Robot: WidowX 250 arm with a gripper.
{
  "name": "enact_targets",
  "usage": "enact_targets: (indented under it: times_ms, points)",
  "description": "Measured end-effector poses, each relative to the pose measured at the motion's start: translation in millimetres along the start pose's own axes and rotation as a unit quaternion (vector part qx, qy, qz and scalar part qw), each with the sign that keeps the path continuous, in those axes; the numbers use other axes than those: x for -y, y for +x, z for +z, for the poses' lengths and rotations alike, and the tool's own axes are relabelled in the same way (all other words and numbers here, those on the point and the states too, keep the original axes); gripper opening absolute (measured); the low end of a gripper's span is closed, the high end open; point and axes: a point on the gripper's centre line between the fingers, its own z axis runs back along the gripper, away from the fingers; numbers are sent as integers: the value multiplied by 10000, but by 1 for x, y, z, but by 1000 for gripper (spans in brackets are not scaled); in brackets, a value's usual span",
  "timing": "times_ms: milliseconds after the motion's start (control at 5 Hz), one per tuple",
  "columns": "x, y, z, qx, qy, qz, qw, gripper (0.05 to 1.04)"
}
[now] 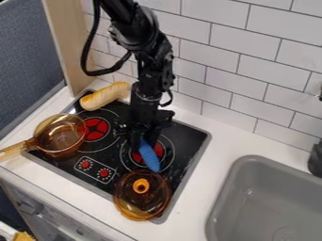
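Note:
My gripper [140, 137] hangs low over the right burner of the black stove [187, 136], its fingers pointing down at a blue elongated object [149, 156]. The blue object's upper end lies right at the fingertips; whether they hold it I cannot tell. Its lower end reaches toward an amber glass lid [142, 196] with an orange knob, at the stove's front right corner. An amber glass pot [61, 136] with a handle stands at the stove's left side. At the back left corner lies a bread loaf [104, 96].
A grey sink [270, 197] is set into the white counter [217, 139] on the right, with a dark fixture [316, 159] at its far right edge. The tiled wall [220, 56] rises behind the stove, and a wooden panel [68, 42] stands at the left.

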Motion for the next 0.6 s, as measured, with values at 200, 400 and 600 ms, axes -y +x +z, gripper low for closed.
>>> enact_targets:
  times_ms: [200, 400, 600]
  points:
    - [0, -1, 0, -70, 26, -170, 9998, 720]
    - [-3, 1, 0, -111, -11, -213, 9997, 938]
    - [-1, 2, 1, -74, -88, -287, 9995, 982]
